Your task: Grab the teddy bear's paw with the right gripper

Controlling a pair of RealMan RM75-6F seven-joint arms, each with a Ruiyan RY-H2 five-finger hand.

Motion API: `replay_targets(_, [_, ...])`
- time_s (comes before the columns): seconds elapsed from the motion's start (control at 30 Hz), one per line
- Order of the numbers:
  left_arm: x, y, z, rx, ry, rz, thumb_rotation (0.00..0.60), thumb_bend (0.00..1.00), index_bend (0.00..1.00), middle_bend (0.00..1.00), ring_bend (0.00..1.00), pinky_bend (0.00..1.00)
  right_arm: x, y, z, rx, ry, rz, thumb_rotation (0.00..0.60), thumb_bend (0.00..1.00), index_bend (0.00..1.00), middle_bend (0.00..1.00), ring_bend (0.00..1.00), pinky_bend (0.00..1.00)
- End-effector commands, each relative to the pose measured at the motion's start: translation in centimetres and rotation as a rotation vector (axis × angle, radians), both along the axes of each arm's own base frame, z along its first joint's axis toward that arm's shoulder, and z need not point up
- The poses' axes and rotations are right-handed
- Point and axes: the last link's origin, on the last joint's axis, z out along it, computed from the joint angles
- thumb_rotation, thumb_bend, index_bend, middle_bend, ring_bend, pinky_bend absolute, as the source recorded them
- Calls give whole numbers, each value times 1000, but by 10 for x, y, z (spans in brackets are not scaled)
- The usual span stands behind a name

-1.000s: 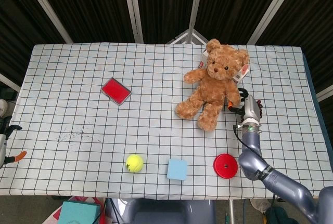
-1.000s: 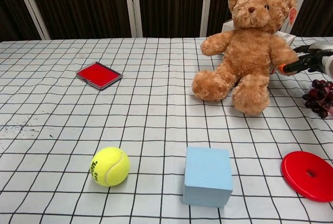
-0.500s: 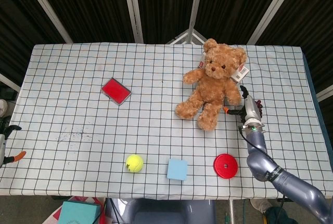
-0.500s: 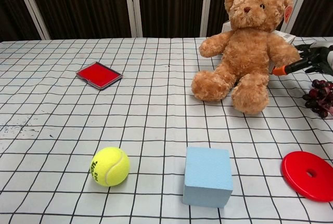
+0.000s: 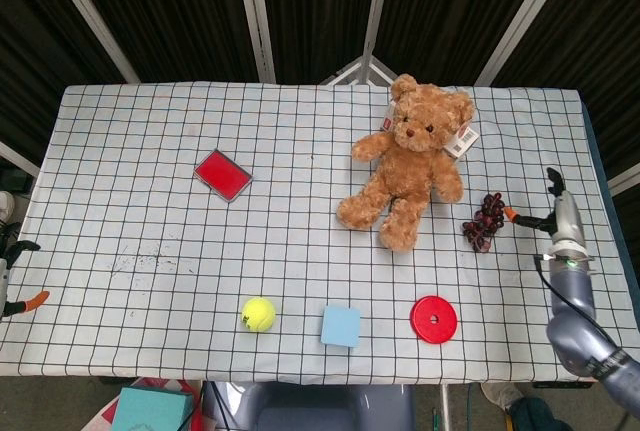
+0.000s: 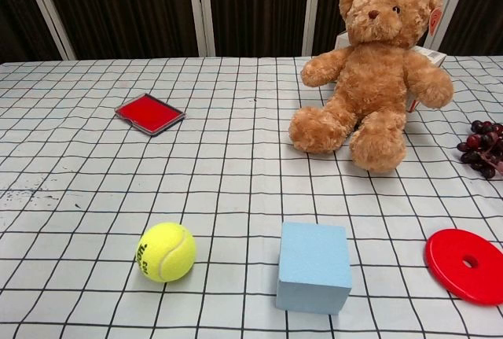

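Observation:
The brown teddy bear (image 5: 410,166) (image 6: 377,71) sits at the back right of the checked table, facing me, a tag by its ear. Its paw nearest my right arm (image 5: 452,189) (image 6: 437,92) hangs free and nothing touches it. My right hand (image 5: 553,214) shows only in the head view, well to the right of the bear and past the grapes. Its fingers are apart and it holds nothing. My left hand (image 5: 14,276) sits at the far left edge, off the table, fingers apart and holding nothing.
A bunch of dark grapes (image 5: 483,220) (image 6: 481,147) lies between the bear and my right hand. A red disc (image 5: 433,319) (image 6: 467,265), a blue block (image 5: 340,326) (image 6: 314,267) and a tennis ball (image 5: 258,313) (image 6: 166,251) line the front. A red flat case (image 5: 222,173) (image 6: 149,113) lies at the left.
My right hand has let go of the bear's paw and drawn back to the right, past the grapes and out of the chest view. The bear has settled slightly leftward.

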Motion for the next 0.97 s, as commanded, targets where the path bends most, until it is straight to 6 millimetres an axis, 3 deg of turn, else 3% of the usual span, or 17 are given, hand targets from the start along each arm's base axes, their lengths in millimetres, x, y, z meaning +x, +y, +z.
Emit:
replay_targets(0.03, [1,-1,0,-1,-2,-3,600,203,315,72,18,192,-16,52,25,95,86,16,600,233,0,60,129,0])
replay_targets(0.27, [5,-4,-1,-8,-5,-20,600,203,315,72,18,192,-7,126,28,215,350,129,600,235,3,75,132,0])
replay_targets(0.47, [5,-7,2,0,-19,-23,600,203,315,72,18,192,4,170,1,160,665,305,600,292,59,86,132,0])
replay_targets(0.67, [3,-8,5,7,-15,-22,600,203,315,72,18,192,-1,180,-9,162,966,475,600,292,18,86,75,0])
replay_targets(0.97, [0,-7,6,11,0,-9,600,203,316,72,18,192,3,182,-14,66,1028,581,600,292,4,86,51,0])
